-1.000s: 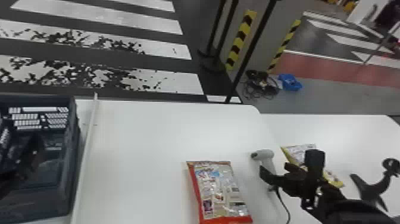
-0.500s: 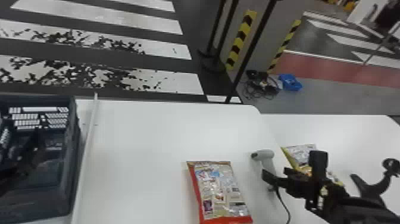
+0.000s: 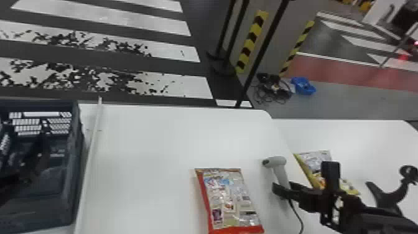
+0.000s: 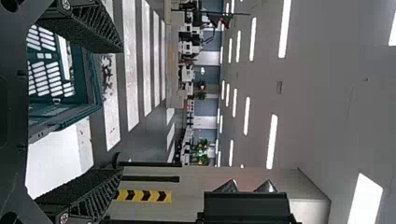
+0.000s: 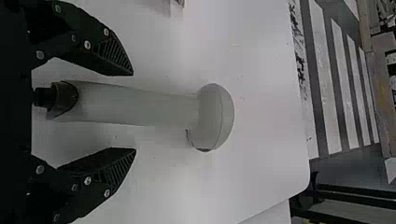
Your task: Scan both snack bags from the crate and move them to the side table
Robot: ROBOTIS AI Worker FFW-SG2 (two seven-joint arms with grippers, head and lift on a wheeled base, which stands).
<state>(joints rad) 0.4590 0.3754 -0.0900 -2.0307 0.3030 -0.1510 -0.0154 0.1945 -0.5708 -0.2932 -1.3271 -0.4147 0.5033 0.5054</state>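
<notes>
In the head view, my right gripper (image 3: 283, 187) is at the handle of the pale handheld scanner (image 3: 277, 161) on the white table. The right wrist view has the scanner (image 5: 140, 106) lengthwise between the fingers of my right gripper (image 5: 134, 112), open with a gap on each side of the handle. A red-edged snack bag (image 3: 228, 199) lies flat left of the scanner. The yellow-edged snack bag (image 3: 314, 161) rests on the side table (image 3: 367, 137), partly behind the right arm. My left gripper (image 3: 35, 165) is over the dark crate (image 3: 76, 174); in the left wrist view this gripper (image 4: 122, 111) stands open.
A pale bar (image 3: 92, 143) runs between the crate and the main table's surface (image 3: 149, 149). The scanner's cable (image 3: 298, 214) trails toward the near edge. A black curved stand (image 3: 387, 194) is on the side table, right of the yellow bag.
My right gripper has shifted slightly toward the near edge, alongside the scanner handle. The bags, scanner and crate have stayed in place, and the left arm looks nearly unchanged.
</notes>
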